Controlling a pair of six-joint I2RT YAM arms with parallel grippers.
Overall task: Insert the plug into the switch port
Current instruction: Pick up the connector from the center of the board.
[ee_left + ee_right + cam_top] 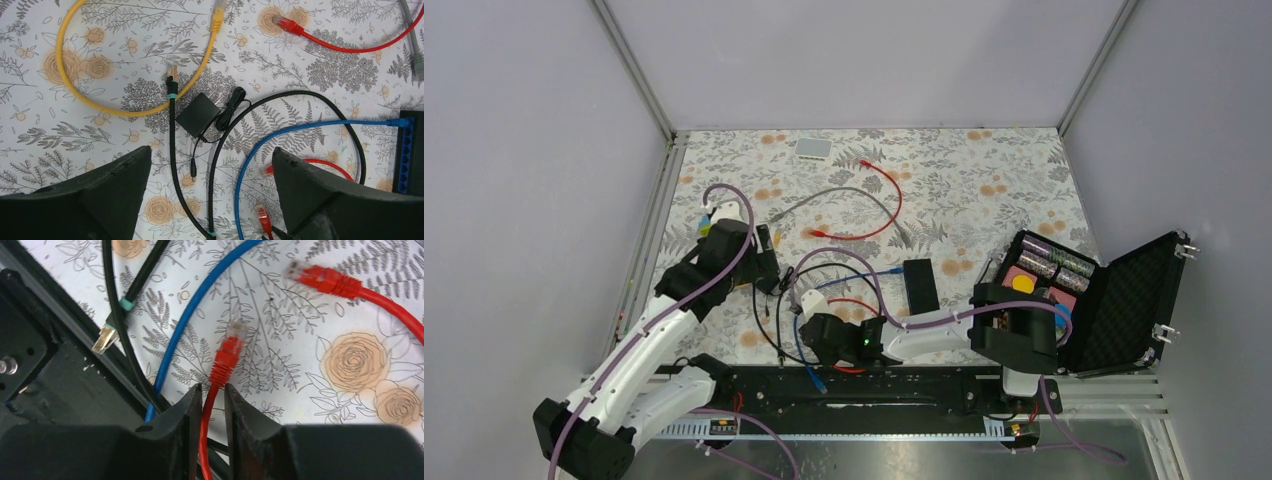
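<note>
1. The plug is red with a clear tip and a ribbed boot. It lies on the flowered table cover, close to the black front rail.
2. The right gripper is closing on the red cable just behind the plug.
3. The switch is a flat black box lying apart from the plug, farther out on the table. Its blue side holds a row of ports, and a blue cable is plugged in at one end.
4. The left gripper hangs with its jaws wide apart above a small black block and looped cables.
5. Bare cover lies around the switch.
</note>
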